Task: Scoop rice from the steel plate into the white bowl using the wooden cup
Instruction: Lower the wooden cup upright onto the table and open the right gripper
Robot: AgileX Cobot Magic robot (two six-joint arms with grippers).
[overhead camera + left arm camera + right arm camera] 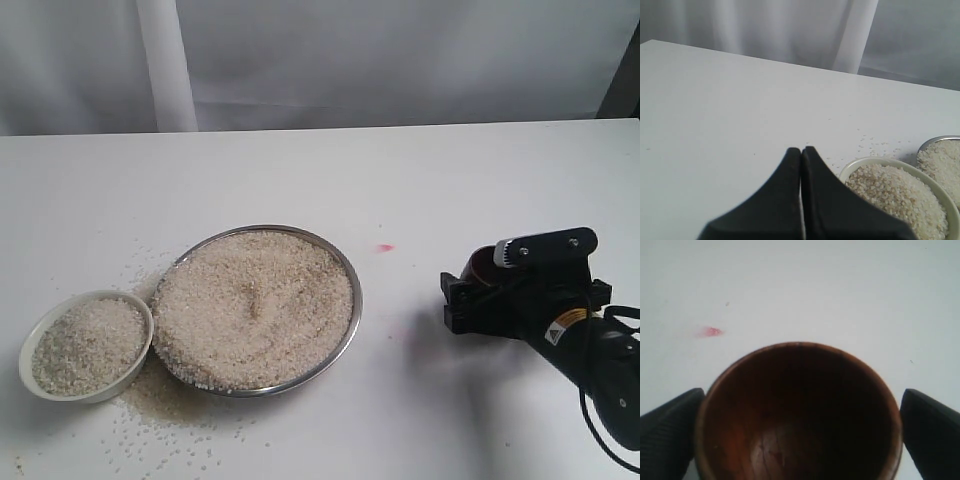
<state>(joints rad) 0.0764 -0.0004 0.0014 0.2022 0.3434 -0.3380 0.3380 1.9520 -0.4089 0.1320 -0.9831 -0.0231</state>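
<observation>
Nearest the viewer, at the table's (450, 180) front left, sits the white bowl (70, 392), filled almost to its rim with rice (88, 342). Loose grains (165, 405) lie scattered on the table around it. The left gripper (801, 152) hangs just beside the bowl, its two black fingers pressed flat together and holding nothing.

At the front right, well apart from both dishes, the right gripper (800, 395) straddles the wooden cup (480, 263). The cup stands upright and looks empty. The jaws are spread wide. A sliver of table shows at one side of the cup, while the other finger sits at or against its wall, so nothing is clamped.

To the right of the bowl, and touching it, the steel plate (357, 300) holds a broad heap of rice. Farther back are a small pink mark (384, 247) and a pale curtain (400, 60).

The likely risks are these. Jaws closing off-centre could skid or tip the round cup. With the bowl so full, another pour would probably spill over its rim.
</observation>
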